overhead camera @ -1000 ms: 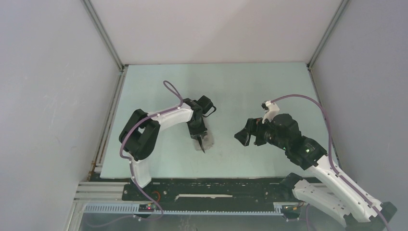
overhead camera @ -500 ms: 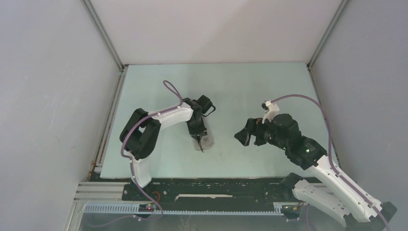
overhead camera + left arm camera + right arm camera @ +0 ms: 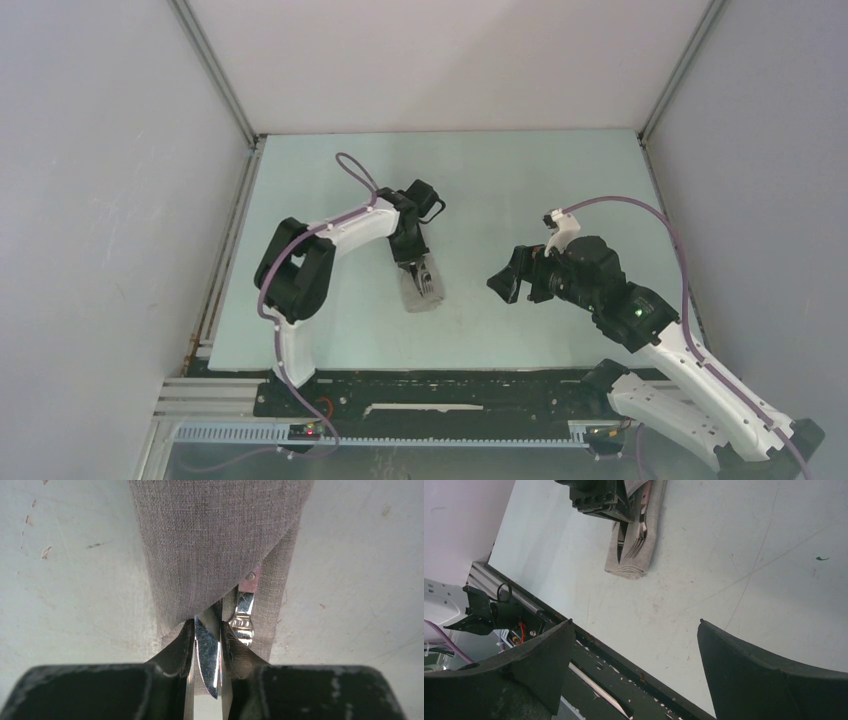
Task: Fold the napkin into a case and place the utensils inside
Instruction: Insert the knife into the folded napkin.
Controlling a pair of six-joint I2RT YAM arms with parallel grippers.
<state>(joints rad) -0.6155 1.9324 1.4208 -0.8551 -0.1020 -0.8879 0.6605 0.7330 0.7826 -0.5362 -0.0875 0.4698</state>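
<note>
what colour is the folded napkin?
The napkin is plain light grey woven cloth, no pattern; left wrist view shows it best.

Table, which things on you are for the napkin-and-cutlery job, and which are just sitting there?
For the job:
- napkin case, folded narrow
- fork, partly under the cloth flap
- knife, pinched by the left gripper

Just there:
- right gripper, open and empty, off to the side
- table
- black rail along the near edge
</note>
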